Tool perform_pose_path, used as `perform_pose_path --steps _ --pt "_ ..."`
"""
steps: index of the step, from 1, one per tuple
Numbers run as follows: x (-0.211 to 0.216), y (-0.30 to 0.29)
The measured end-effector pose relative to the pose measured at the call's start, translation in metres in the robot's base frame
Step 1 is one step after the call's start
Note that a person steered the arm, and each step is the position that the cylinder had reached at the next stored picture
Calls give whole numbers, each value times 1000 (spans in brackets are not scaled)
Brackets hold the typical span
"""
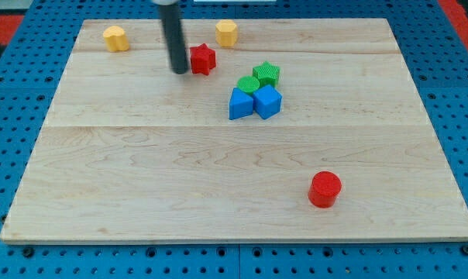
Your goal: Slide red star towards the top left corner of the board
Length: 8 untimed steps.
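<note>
My tip (180, 71) is resting on the wooden board (141, 194) near its top edge, left of centre, and is sitting just beside the red star (203, 59), on the star's left side; whether the two are touching cannot be told. The rod has no jaws, so it is grasping nothing. The red star is lying close to the board's top edge, a little left of the middle, well apart from the top left corner.

A yellow block (116, 38) is sitting near the top left corner, and a second yellow block (227, 33), roughly hexagonal, is sitting by the top edge just to the right of the star. Toward the centre, four blocks are huddling together: a green star-like block (267, 74), a flatter green block (248, 83) touching it, and below them a blue triangular block (239, 104) pressing against a blue cube (268, 101). A red cylinder (325, 189) is standing alone toward the bottom right corner.
</note>
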<state>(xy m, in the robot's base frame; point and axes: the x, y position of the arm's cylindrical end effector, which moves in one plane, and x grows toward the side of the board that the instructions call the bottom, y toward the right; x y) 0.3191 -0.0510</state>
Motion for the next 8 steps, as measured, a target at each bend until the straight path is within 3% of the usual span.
perform_pose_path --steps 1,2,3,7,8 --pt "-37 51" --pt "-29 -8" --pt "-46 -15" --pt "-72 204" --pt "-66 213"
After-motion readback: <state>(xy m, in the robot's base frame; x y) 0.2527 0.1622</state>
